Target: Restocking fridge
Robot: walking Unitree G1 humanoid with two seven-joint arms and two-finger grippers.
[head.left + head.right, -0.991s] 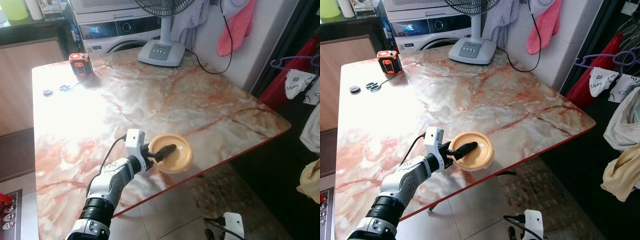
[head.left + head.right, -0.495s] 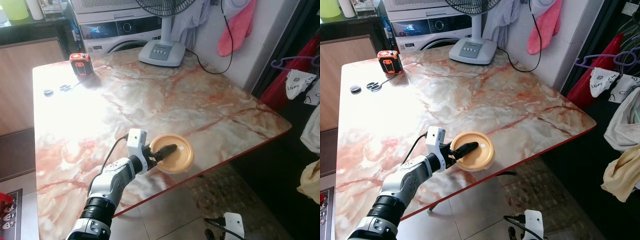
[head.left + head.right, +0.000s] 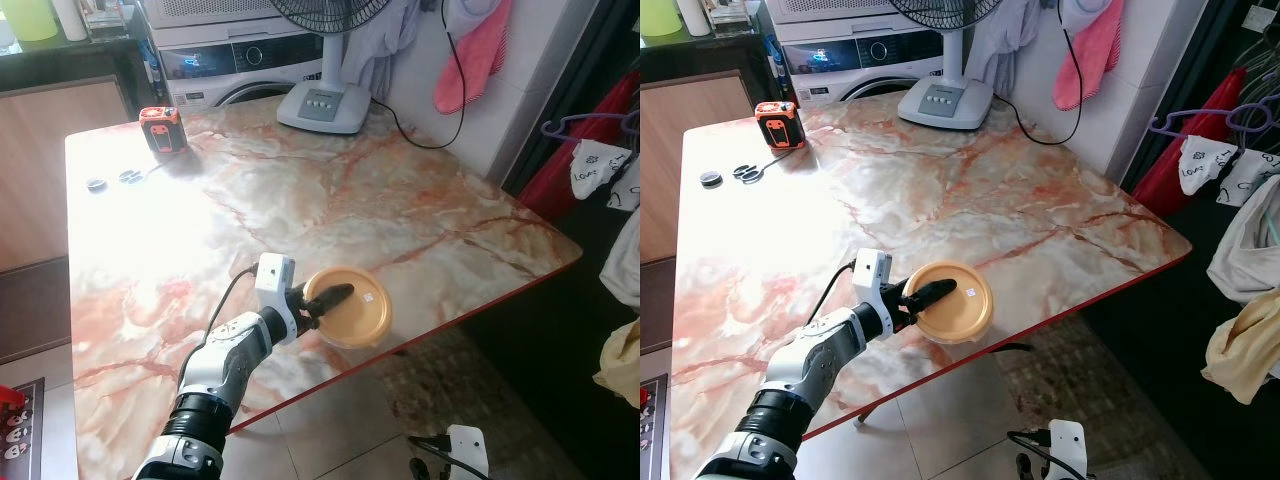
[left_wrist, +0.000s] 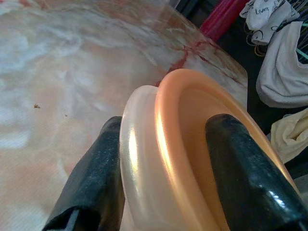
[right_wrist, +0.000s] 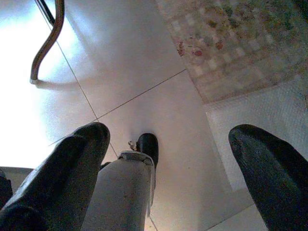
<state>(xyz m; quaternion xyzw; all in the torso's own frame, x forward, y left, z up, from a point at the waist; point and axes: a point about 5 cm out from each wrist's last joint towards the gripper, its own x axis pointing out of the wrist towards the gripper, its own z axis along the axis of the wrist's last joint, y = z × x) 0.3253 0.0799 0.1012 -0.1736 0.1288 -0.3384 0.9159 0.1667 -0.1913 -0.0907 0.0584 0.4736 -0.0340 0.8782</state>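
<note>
A round container with an orange lid [image 3: 352,308] is near the front edge of the marble table [image 3: 330,190]. My left gripper [image 3: 326,300] is shut on it. One black finger [image 3: 334,294] lies across the lid and the other is under the tub. In the left wrist view the lid [image 4: 192,139] and the translucent tub wall [image 4: 137,159] stand on edge between the two fingers [image 4: 245,178]. My right gripper [image 5: 168,139] hangs low beside the table, open over the tiled floor. Its white wrist [image 3: 462,445] appears at the bottom of the left eye view.
A fan base [image 3: 322,105], an orange tape measure [image 3: 160,128], scissors [image 3: 128,176] and a small dark disc [image 3: 95,184] sit at the table's far side. A washing machine [image 3: 240,65] stands behind. Clothes on hangers [image 3: 600,170] crowd the right. A patterned rug [image 3: 450,380] lies by the table.
My left gripper has shifted a little to the right with the container, which now sits slightly tilted nearer the table's front edge. The right arm has not moved.
</note>
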